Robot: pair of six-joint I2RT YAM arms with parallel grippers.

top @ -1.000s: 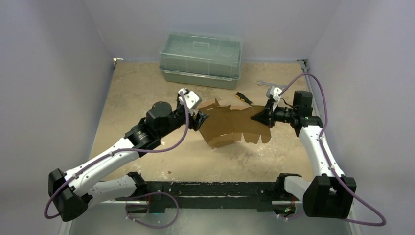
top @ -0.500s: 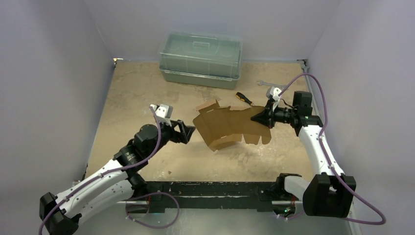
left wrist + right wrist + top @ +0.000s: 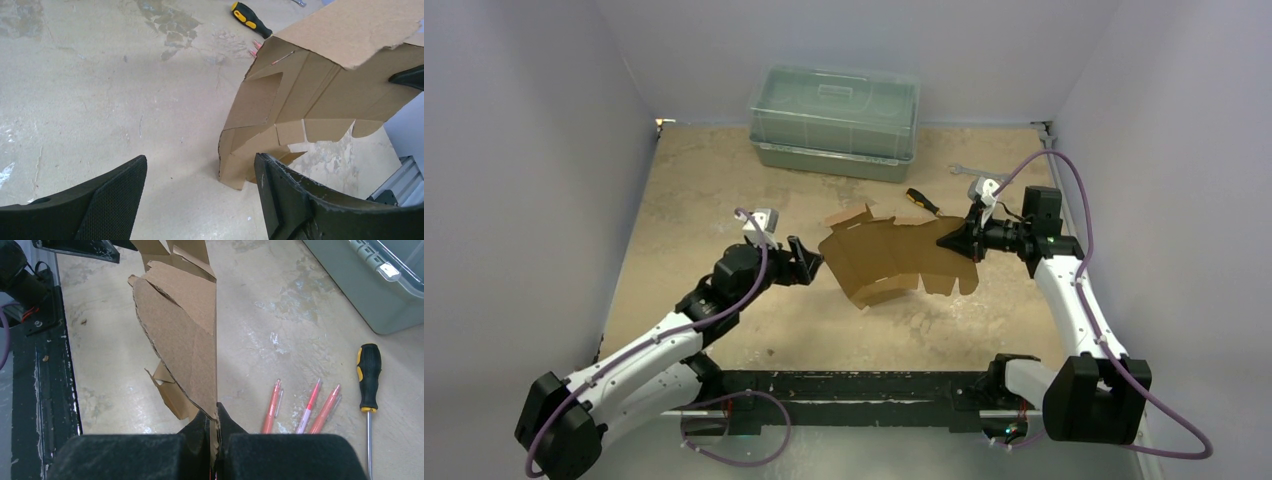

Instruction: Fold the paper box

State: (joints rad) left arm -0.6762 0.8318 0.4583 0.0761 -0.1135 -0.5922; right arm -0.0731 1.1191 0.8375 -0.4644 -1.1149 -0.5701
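Currently the paper box [image 3: 894, 262] is held on edge above mid-counter [image 3: 704, 190], its right end pinched in the closed right gripper [image 3: 952, 240]. Its free left end is faced by the left gripper [image 3: 809, 262], set wide open, empty, just beside it.

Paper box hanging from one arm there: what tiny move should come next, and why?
Probably the left gripper should ease forward and close on the nearest flap of the paper box. The right gripper is shut on the box's opposite edge, holding it upright, while the left gripper stands open just short of it, touching nothing.
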